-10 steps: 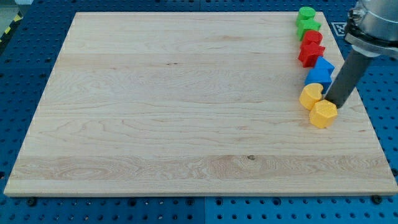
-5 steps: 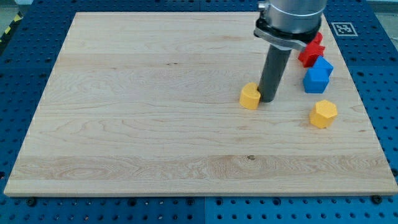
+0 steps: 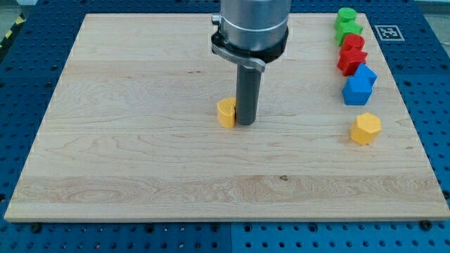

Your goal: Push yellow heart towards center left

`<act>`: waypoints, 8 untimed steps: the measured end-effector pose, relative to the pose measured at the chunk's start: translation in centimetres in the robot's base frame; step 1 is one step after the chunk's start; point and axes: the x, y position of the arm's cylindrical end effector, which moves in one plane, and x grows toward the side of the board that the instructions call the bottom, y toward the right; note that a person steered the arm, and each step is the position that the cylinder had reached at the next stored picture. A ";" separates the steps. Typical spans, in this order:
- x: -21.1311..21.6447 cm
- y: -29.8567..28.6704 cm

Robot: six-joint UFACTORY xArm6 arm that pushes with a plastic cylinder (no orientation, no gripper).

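The yellow heart (image 3: 226,112) lies near the middle of the wooden board (image 3: 140,140). My tip (image 3: 245,124) stands right against the heart's right side, touching it. The dark rod rises from there to the grey arm body at the view's top centre. Part of the heart's right edge is hidden behind the rod.
A yellow hexagon block (image 3: 365,129) lies at the right. Above it along the right edge stand two blue blocks (image 3: 358,85), two red blocks (image 3: 351,55) and two green blocks (image 3: 346,23). The board's right edge is just beyond them.
My tip has pushed the yellow heart steadily leftward, from beside the yellow hexagon at the right to near the board's middle. The other blocks have stayed put.
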 end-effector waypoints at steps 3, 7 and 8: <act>-0.5 -11.1; -3.8 -17.8; -4.8 -20.6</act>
